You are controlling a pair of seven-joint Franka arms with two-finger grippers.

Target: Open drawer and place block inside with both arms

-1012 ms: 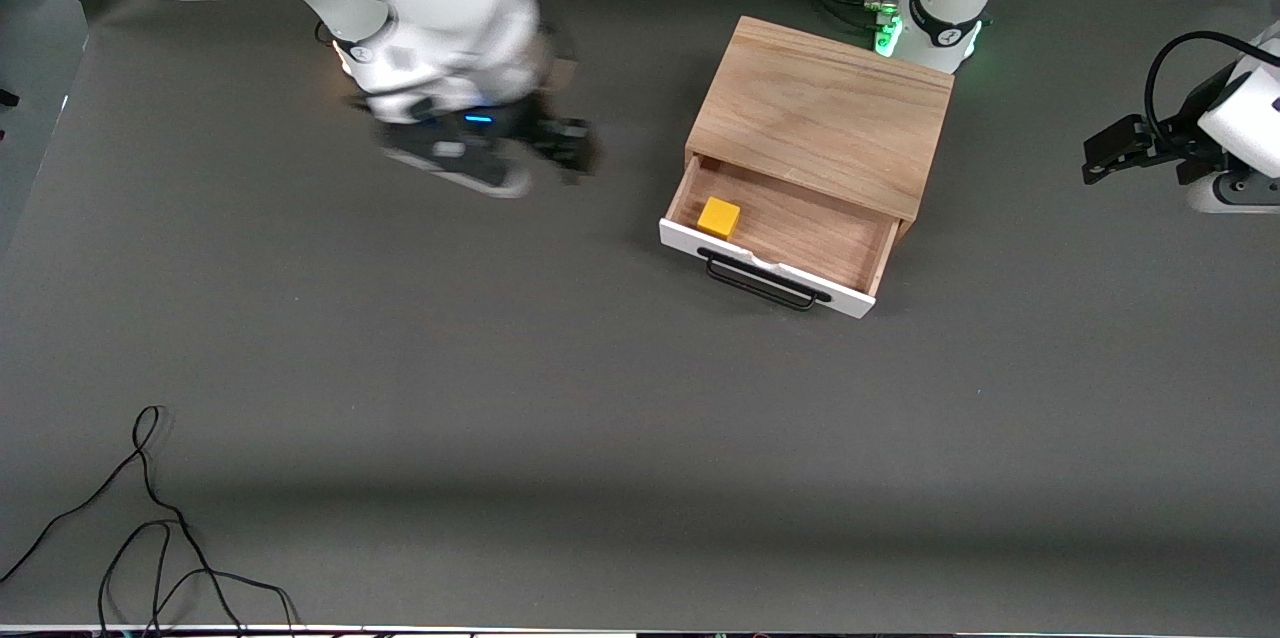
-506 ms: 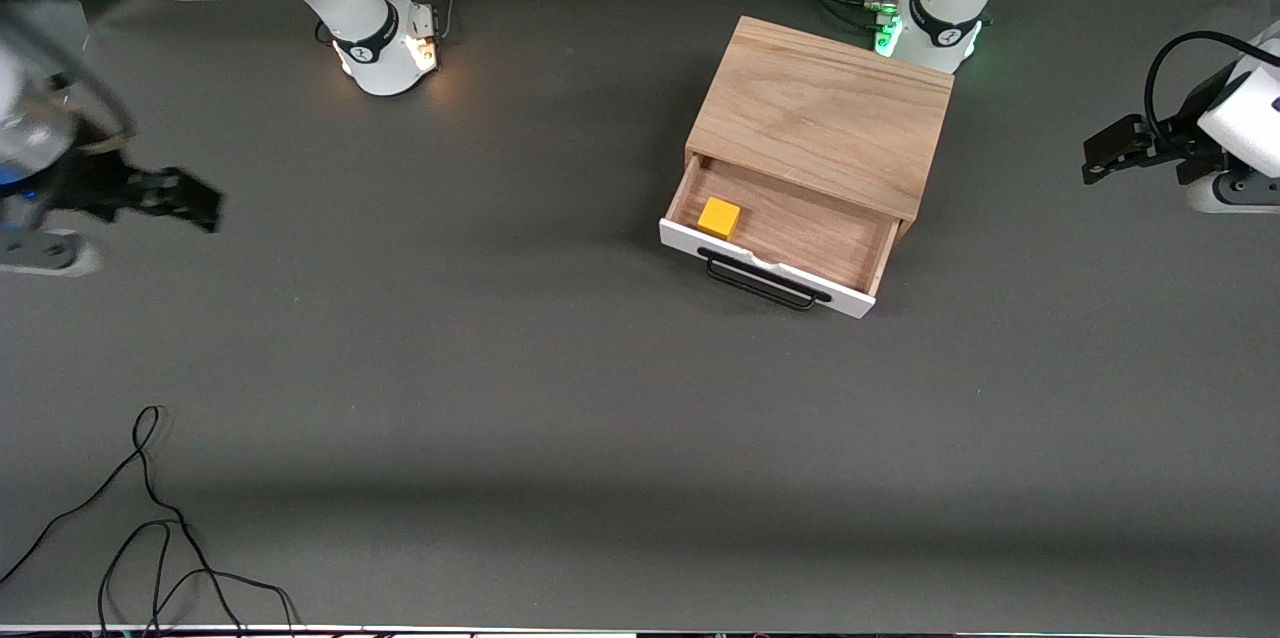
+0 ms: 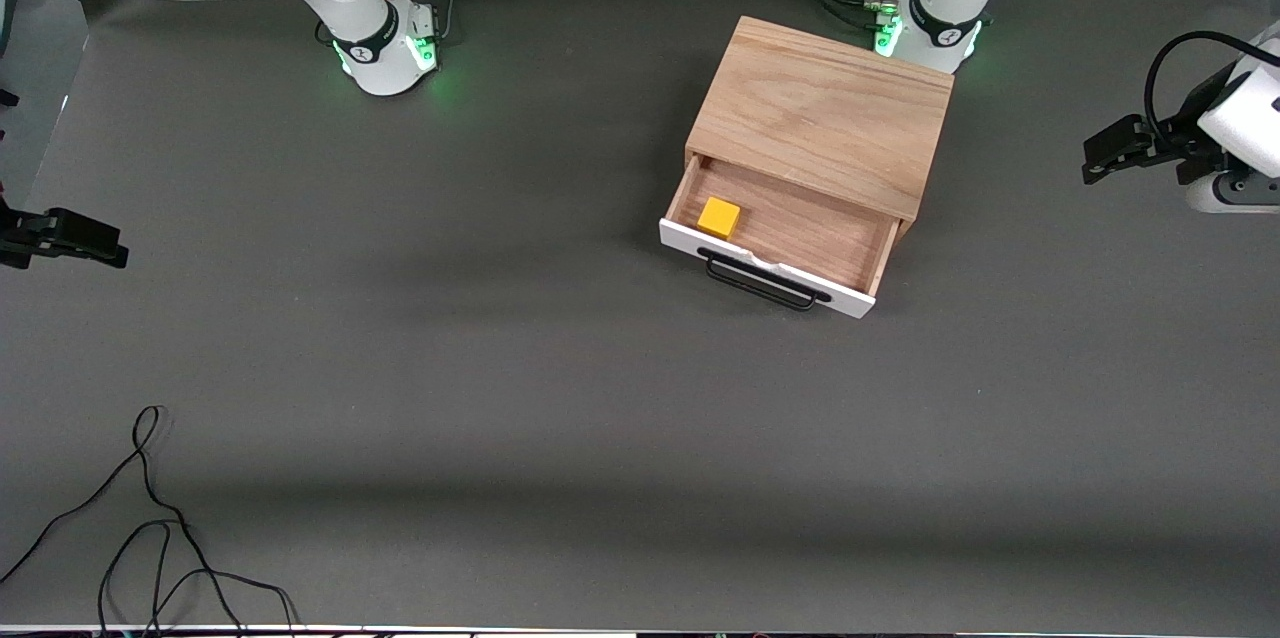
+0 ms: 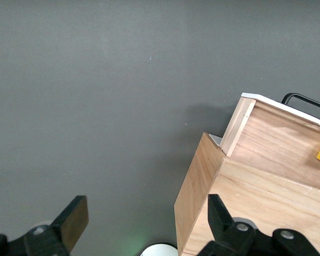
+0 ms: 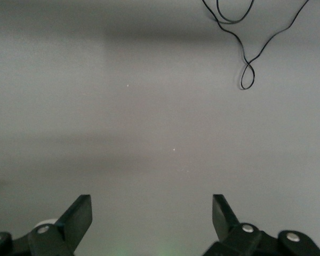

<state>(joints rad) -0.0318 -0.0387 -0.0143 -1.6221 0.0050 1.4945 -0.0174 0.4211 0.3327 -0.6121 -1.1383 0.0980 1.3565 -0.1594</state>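
A loose black cable (image 3: 150,518) lies on the surface (image 3: 500,398) nearest the front camera, well apart from the cabinet (image 3: 820,113) and toward the right arm's end. The drawer (image 3: 780,238) stands pulled open out of the cabinet, handle (image 3: 765,283) facing the camera. The block (image 3: 719,217) rests inside it, near the front panel. The right gripper (image 5: 152,221) hangs over bare surface, jaws spread wide and empty. The left gripper (image 4: 144,224) hangs beside the cabinet, jaws likewise apart, holding nothing
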